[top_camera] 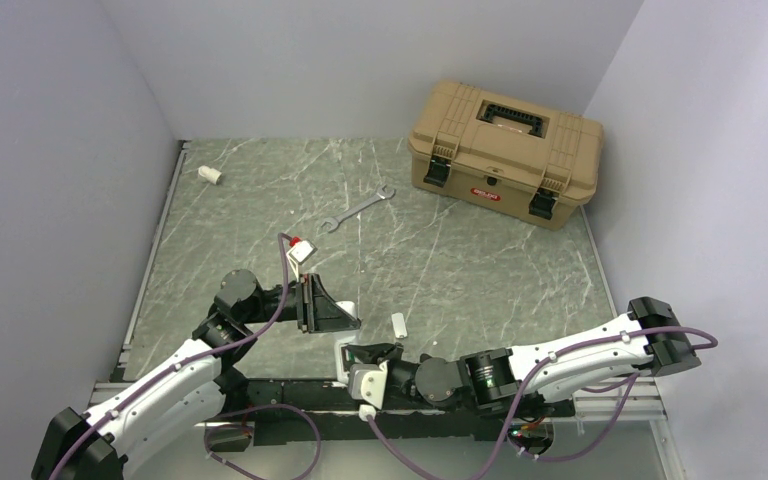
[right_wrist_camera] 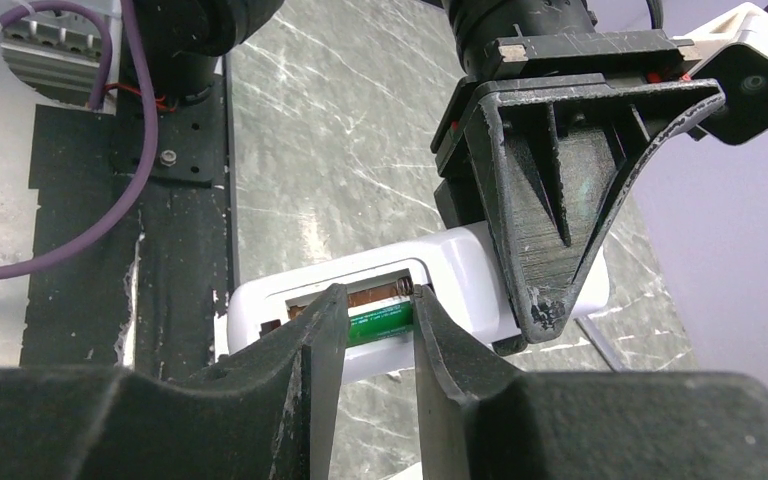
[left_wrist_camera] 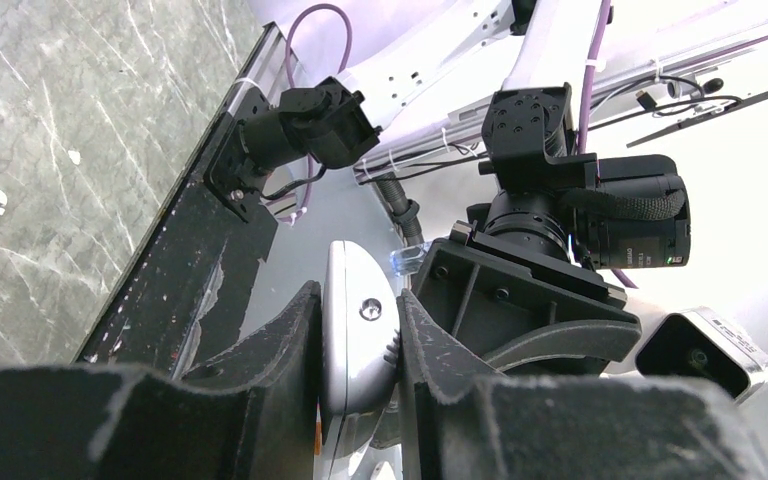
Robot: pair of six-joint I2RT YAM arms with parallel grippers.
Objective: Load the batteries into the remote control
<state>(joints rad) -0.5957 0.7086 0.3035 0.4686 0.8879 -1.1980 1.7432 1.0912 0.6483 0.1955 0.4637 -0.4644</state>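
My left gripper [left_wrist_camera: 357,300] is shut on the remote control [left_wrist_camera: 355,330], a slim white bar seen edge-on between its fingers. In the right wrist view the remote control [right_wrist_camera: 455,262] shows its open rectangular recess, with one left finger [right_wrist_camera: 540,200] clamped over its right end. A green battery [right_wrist_camera: 380,323] lies along the near side of the recess. My right gripper [right_wrist_camera: 378,300] stands slightly open, its fingertips at the recess on either side of the battery's middle. From above, both grippers [top_camera: 345,318] [top_camera: 356,360] meet at the remote control [top_camera: 340,352] by the table's near edge. The dark battery is in the recess beside the green one.
A small white tab [top_camera: 398,323] lies just right of the grippers. A metal wrench [top_camera: 357,208] lies mid-table, a tan toolbox [top_camera: 505,150] stands at the back right, and a short white tube stub [top_camera: 209,175] sits at the back left. Grey walls enclose the table.
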